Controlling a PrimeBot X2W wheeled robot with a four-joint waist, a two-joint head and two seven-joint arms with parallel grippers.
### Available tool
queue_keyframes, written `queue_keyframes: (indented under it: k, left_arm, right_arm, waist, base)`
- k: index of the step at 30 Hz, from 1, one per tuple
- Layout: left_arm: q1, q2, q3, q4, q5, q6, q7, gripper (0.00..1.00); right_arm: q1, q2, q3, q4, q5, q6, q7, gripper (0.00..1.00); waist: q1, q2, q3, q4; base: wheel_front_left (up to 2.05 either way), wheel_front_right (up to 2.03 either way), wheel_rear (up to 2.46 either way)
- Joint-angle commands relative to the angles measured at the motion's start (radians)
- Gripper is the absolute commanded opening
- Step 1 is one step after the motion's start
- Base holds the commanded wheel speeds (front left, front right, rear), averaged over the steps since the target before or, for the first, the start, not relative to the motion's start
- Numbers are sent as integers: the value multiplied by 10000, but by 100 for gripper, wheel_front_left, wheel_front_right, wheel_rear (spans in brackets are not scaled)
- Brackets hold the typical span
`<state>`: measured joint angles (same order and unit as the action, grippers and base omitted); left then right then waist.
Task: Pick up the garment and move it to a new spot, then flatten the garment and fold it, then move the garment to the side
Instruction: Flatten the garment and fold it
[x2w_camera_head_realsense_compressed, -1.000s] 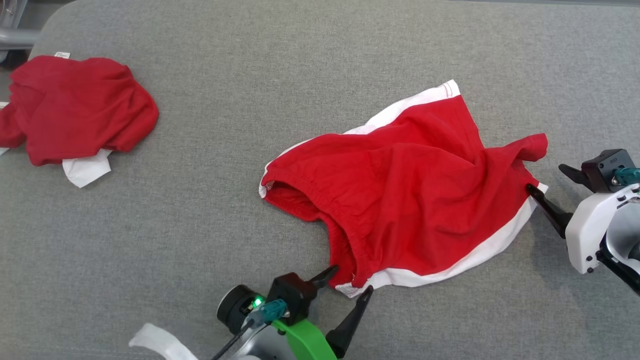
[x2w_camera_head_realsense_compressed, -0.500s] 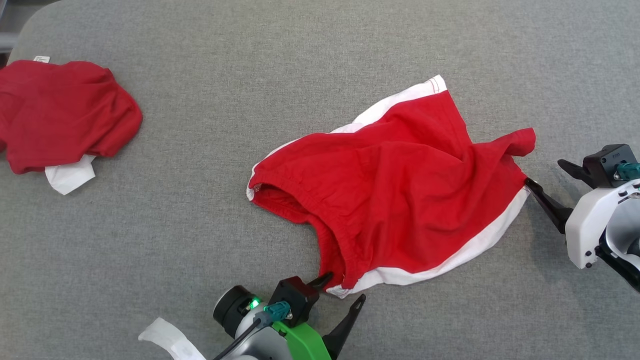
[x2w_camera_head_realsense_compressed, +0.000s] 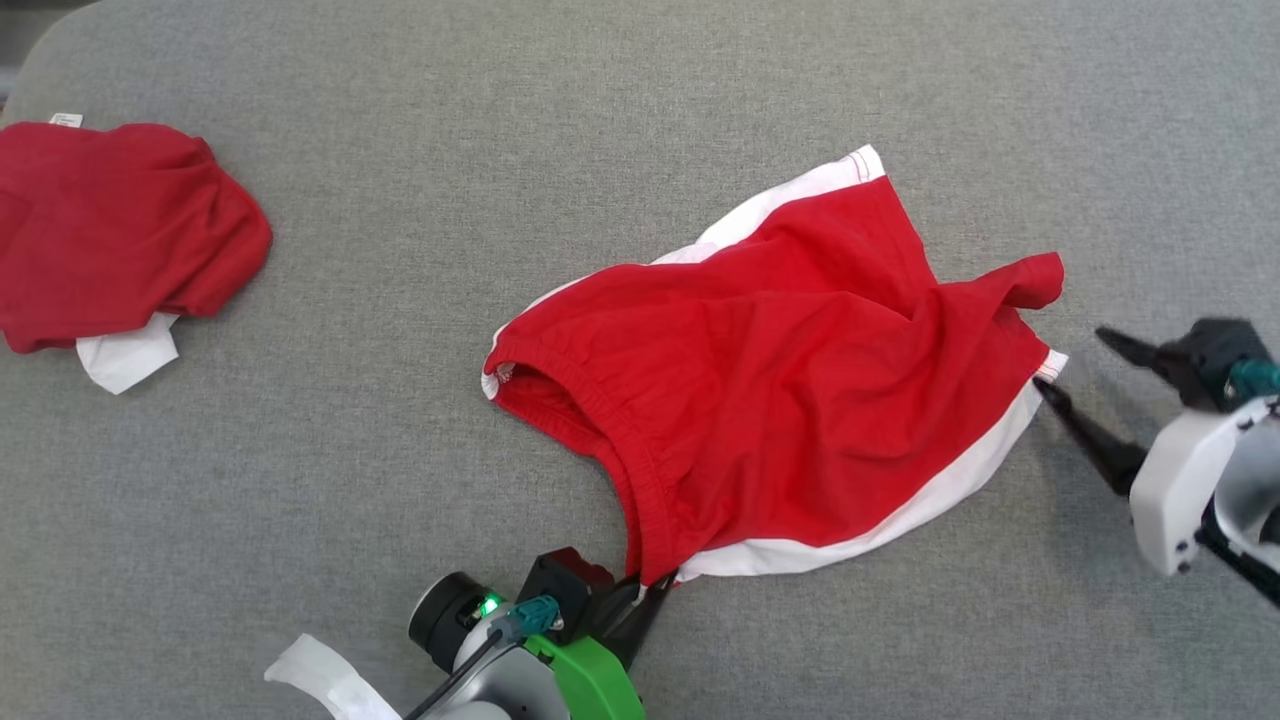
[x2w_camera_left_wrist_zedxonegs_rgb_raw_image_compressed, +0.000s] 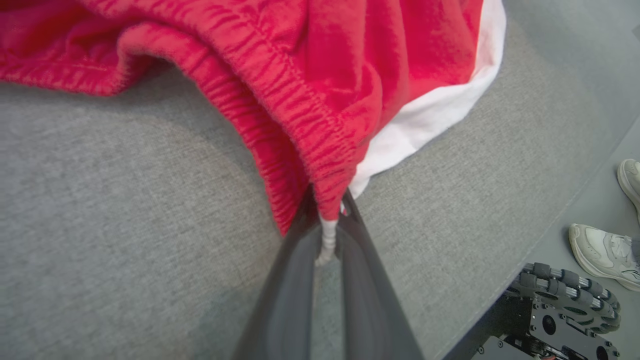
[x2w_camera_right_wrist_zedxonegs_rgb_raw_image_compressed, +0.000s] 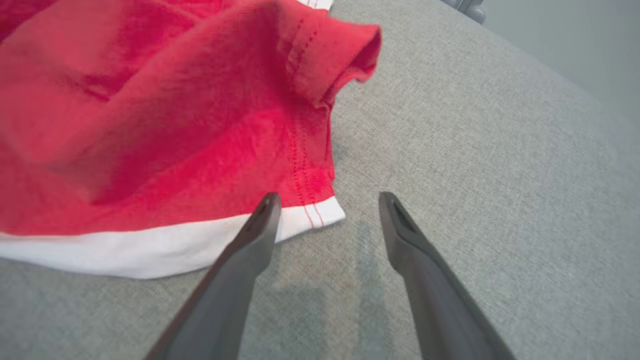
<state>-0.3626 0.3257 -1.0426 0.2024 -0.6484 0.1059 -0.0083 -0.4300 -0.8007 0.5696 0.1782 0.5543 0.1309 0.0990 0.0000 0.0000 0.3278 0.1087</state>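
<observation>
**Pinching the waistband corner of the shorts**

We see the red cotton shorts with white side panels (x2w_camera_head_realsense_compressed: 790, 400) lying rumpled on the grey fabric-covered desk (x2w_camera_head_realsense_compressed: 400, 480), a little right of its middle. The elastic waistband gapes towards the left edge and the leg hems point to the right edge.

Our left gripper (x2w_camera_head_realsense_compressed: 655, 588) sits at the near side of the desk. In the left wrist view its two dark fingers are drawn together on the shorts (x2w_camera_left_wrist_zedxonegs_rgb_raw_image_compressed: 300, 75), and this left gripper (x2w_camera_left_wrist_zedxonegs_rgb_raw_image_compressed: 329, 212) clamps the nearest corner of the gathered waistband, where a sliver of white cloth shows between the fingers.

Our right gripper (x2w_camera_head_realsense_compressed: 1070, 362) stands with its jaws spread wide and holds nothing. In the right wrist view it (x2w_camera_right_wrist_zedxonegs_rgb_raw_image_compressed: 328, 200) faces the white-edged hem corner of the shorts (x2w_camera_right_wrist_zedxonegs_rgb_raw_image_compressed: 150, 125). One fingertip (x2w_camera_right_wrist_zedxonegs_rgb_raw_image_compressed: 267, 202) lies over that hem, and we cannot tell if it touches.

A second crumpled red garment (x2w_camera_head_realsense_compressed: 120, 230) rests beside the desk's left edge, near the far left corner.
</observation>
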Motion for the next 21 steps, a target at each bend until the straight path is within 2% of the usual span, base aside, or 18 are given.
queue_keyframes:
  k: [1,2,5,8,13,21]
  left_arm:
    - [-50,95,60,66,-121,-42,-61,0]
    - [23,164,82,4,-150,-38,-90,0]
    - [91,233,105,-105,-195,-1,-94,0]
    - [73,271,101,-203,-195,-3,-67,0]
    - [-75,347,189,-361,-237,102,22,0]
    - [-101,525,582,-674,-379,488,-130,0]
  right_arm:
    - [522,-173,-10,-436,2,-2,31,100]
    - [916,-485,-73,-932,-82,-4,221,100]
    - [1242,-687,-307,-1288,-215,-4,454,100]
    - [1216,-528,-446,-1406,-318,-2,622,100]
    - [795,-610,120,-1119,-448,-2,1004,100]
    - [128,-753,1003,-436,-414,-2,826,100]
  waist:
    - [0,0,0,12]
    - [0,0,14,-22]
    - [0,0,36,-71]
    - [0,0,82,-60]
    - [0,0,175,142]
    - [0,0,272,508]
  base:
    - [0,0,0]
    - [0,0,0]
    - [0,0,0]
    - [0,0,0]
    - [0,0,0]
    - [0,0,0]
